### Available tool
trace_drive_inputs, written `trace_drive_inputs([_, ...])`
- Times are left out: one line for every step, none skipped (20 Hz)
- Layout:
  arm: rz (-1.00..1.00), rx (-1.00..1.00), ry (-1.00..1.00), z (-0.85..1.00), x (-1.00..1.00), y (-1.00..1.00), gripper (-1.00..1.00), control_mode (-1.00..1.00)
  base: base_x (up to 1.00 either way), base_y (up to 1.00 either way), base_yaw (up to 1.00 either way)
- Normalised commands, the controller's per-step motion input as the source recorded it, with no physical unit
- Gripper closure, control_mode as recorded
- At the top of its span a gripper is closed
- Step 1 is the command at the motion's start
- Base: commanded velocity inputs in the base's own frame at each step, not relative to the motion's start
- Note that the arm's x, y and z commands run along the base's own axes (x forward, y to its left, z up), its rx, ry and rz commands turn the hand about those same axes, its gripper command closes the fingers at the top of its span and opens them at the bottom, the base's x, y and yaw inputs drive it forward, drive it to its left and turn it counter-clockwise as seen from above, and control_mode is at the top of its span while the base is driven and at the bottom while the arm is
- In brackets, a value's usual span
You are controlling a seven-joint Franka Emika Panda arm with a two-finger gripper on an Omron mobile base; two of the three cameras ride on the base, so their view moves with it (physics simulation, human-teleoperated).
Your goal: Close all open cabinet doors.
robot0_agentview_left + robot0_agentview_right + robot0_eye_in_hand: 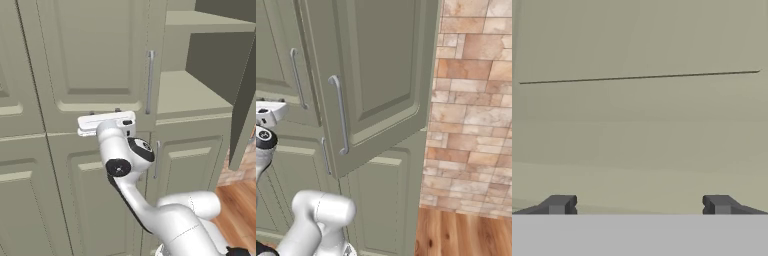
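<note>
Left base view: gripper (104,113) sits at the lower edge of the closed upper cabinet door (95,60), fingers pointing into the door face, just left of its vertical bar handle (149,82). Whether the fingertips touch the panel cannot be told from here. To the right of that door the cabinet interior stands exposed, with 2 shelves (192,92) visible. At the far right edge a dark slab, the open upper door (246,107), hangs swung out, seen nearly edge-on.

Right base view: the same open upper door (373,75) dominates, seen from its front face, recessed panel and silver bar handle (339,115) clear, angled out toward the camera. It hides the shelves. Behind it to the left, the closed upper door's handle (297,78) shows, and the white hand body sits at the left edge. Below, a closed lower cabinet door (376,200) with a short handle (325,156). Brick wall (476,100) at right, wood floor (466,232) beneath.

Hand view: 2 dark fingertips (559,204) spread wide apart, nothing between them; gripper released. Ahead, flat sage door surface (640,125) close up, crossed by 1 thin dark seam (637,77).

Lower doors under the gripper, left base view: closed (90,200).
</note>
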Motion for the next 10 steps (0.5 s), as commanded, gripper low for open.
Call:
trace_drive_inputs([0.07,0.0,0.0,0.0,0.26,-0.07,-1.0,-1.0,0.0,0.0,0.0])
trace_drive_inputs([0.07,0.0,0.0,0.0,0.26,-0.06,-1.0,-1.0,0.0,0.0,0.0])
trace_drive_inputs([0.07,0.0,0.0,0.0,0.26,-0.09,-1.0,-1.0,0.0,0.0,0.0])
trace_drive_inputs([0.07,0.01,0.0,0.0,0.26,-0.09,-1.0,-1.0,0.0,0.0,0.0])
trace_drive_inputs([0.07,0.0,0.0,0.0,0.26,-0.07,-1.0,-1.0,0.0,0.0,0.0])
trace_drive_inputs([0.07,0.01,0.0,0.0,0.28,-0.07,-1.0,-1.0,0.0,0.0,0.0])
trace_drive_inputs([0.06,0.01,0.0,0.0,0.28,-0.05,-1.0,-1.0,0.0,0.0,0.0])
trace_drive_inputs([0.06,0.01,0.0,0.0,0.24,-0.04,-1.0,-1.0,0.0,0.0,0.0])
trace_drive_inputs([0.06,0.0,0.0,0.0,0.26,-0.02,-1.0,-1.0,0.0,0.0,0.0])
trace_drive_inputs([0.06,0.01,0.0,0.0,0.25,-0.03,-1.0,-1.0,0.0,0.0,0.0])
